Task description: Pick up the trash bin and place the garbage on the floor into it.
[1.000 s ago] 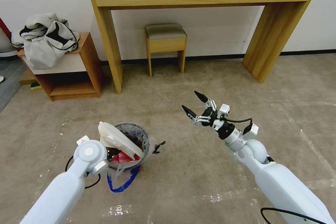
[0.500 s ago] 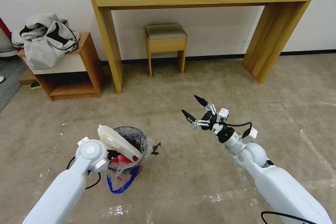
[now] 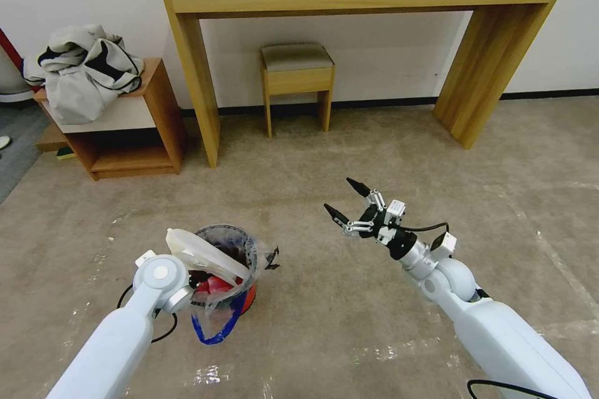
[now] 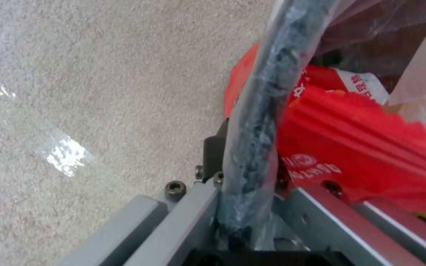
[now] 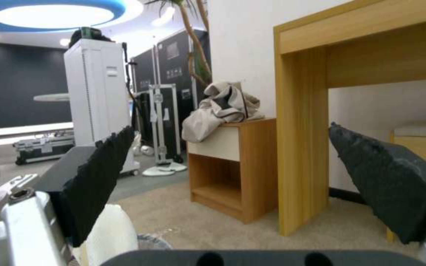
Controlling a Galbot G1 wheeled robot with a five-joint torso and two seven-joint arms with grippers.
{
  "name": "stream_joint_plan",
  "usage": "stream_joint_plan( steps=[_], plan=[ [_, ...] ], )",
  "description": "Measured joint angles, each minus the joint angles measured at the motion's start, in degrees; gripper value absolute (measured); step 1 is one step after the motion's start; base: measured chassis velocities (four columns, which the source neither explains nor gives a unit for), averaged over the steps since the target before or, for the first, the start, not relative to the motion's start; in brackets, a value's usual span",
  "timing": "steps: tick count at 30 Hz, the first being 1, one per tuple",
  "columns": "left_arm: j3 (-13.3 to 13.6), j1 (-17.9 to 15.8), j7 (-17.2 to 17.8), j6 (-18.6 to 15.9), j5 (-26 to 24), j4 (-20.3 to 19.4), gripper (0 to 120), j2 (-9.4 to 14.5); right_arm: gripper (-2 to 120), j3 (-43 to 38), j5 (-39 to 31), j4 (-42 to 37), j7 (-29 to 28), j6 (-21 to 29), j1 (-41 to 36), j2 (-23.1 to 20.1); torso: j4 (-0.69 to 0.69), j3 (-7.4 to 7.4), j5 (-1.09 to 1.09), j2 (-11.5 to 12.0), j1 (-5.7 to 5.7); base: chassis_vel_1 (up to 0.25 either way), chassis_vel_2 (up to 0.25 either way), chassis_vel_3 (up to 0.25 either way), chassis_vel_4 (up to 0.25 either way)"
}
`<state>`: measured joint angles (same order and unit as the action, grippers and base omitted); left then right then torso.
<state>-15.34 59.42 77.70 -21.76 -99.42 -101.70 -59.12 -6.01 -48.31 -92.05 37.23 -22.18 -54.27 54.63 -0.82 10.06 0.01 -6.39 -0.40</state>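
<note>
Two smooth white robot arms with rounded pale-grey joints and thin black cables flank the trash bin (image 3: 240,265), the right gripper (image 3: 344,199) built of silver links with pointed black textured pads (image 5: 102,173), the left gripper's (image 4: 245,192) grey metal frame studded with dark screws.

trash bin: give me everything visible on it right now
The trash bin is a small round red bucket lined with a crinkly clear plastic bag, a blue drawstring loop hanging down its front. It looks roughly upright over the beige carpet, near the robot's left side. Red packets and a white piece fill it, the white piece poking above the rim. The left hand clamps its bag-covered rim. The right hand hangs open, apart from it.
</note>
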Motion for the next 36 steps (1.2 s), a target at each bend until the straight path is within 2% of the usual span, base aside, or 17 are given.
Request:
stream_joint_plan(
  steps=[7,13,14,16,18,19,21,22,24,26,27,29,30,34,36],
  plan=[
    [0.6,0.5,-0.6,0.2,1.2,-0.2,0,0.2,100,-0.2,0.7,-0.5,0.0,-0.1,-0.7,-0.2,0.01,-0.01,-0.04,0.0,0.0,0.0,0.0,0.0,0.0],
    [0.9,0.2,0.6,0.3,0.7,-0.4,4,0.1,100,-0.2,0.9,-0.6,0.0,-0.3,-0.9,-0.5,-0.01,0.01,-0.01,0.0,0.0,0.0,0.0,0.0,0.0],
    [0.9,0.3,0.6,0.3,0.5,-0.5,11,0.1,100,-0.2,0.9,-0.7,0.0,-0.3,-0.9,-0.6,0.0,0.01,0.0,0.0,0.0,0.0,0.0,0.0,0.0],
    [0.9,0.4,0.7,0.3,0.3,-0.7,14,0.1,100,-0.2,0.9,-0.7,0.0,-0.3,-0.8,-0.7,0.0,0.01,0.02,0.0,0.0,0.0,0.0,0.0,0.0],
    [0.7,0.6,1.1,0.5,-0.5,-1.5,26,0.1,100,0.0,0.9,-0.4,0.0,-0.3,-0.5,-0.7,-0.01,0.02,0.04,0.0,-0.01,0.0,0.0,0.0,0.0],
    [0.7,0.6,1.1,0.5,-0.5,-1.5,26,0.1,100,0.0,0.9,-0.4,0.0,-0.3,-0.5,-0.7,-0.01,0.02,0.04,0.0,-0.01,0.0,0.0,0.0,0.0],
    [0.4,1.0,2.5,0.8,-0.6,-2.6,37,0.5,100,0.3,0.9,-0.3,-0.1,-0.3,-0.3,-0.8,-0.02,0.02,0.03,0.0,-0.01,0.0,0.0,0.0,0.0],
    [0.4,1.0,2.5,0.8,-0.6,-2.6,37,0.5,100,0.3,0.9,-0.3,-0.1,-0.3,-0.3,-0.8,-0.02,0.02,0.03,0.0,-0.01,0.0,0.0,0.0,0.0],
    [0.3,1.6,3.5,0.8,-0.5,-3.5,48,1.0,100,0.6,0.8,-0.2,-0.2,-0.3,-0.1,-0.9,-0.01,0.02,0.02,0.0,-0.01,0.0,0.0,0.0,0.0],
    [0.2,2.0,4.0,1.0,-0.4,-4.1,52,1.5,100,0.8,0.8,-0.2,-0.2,-0.3,0.0,-0.9,0.0,0.01,0.02,0.0,0.0,0.0,0.0,0.0,0.0],
    [0.0,2.5,4.9,1.4,-0.6,-5.4,61,2.2,100,1.1,0.7,-0.2,-0.2,-0.3,0.1,-1.0,0.01,0.01,0.0,0.0,-0.01,0.0,0.0,0.0,0.0],
    [-0.1,2.8,5.4,1.5,-0.7,-6.1,64,2.6,100,1.2,0.7,-0.2,-0.2,-0.3,0.2,-1.1,0.0,0.0,0.0,0.0,0.0,0.0,0.0,0.0,0.0],
    [-0.2,3.1,6.3,1.7,-1.1,-7.2,72,3.3,100,1.5,0.6,-0.1,-0.2,-0.3,0.4,-1.2,0.0,0.0,-0.01,0.0,-0.01,0.0,0.0,0.0,0.0],
    [-0.4,3.3,7.3,2.0,-1.4,-8.2,81,4.0,100,1.8,0.5,0.3,-0.2,-0.3,0.7,-1.2,0.0,0.0,-0.02,0.0,0.0,0.0,0.0,0.0,0.0],
    [-0.6,3.4,7.9,2.1,-1.7,-8.7,90,4.3,100,2.3,0.2,0.6,-0.4,-0.3,1.1,-1.2,0.0,0.0,-0.02,0.0,0.0,0.0,0.0,0.0,0.0]
  ],
)
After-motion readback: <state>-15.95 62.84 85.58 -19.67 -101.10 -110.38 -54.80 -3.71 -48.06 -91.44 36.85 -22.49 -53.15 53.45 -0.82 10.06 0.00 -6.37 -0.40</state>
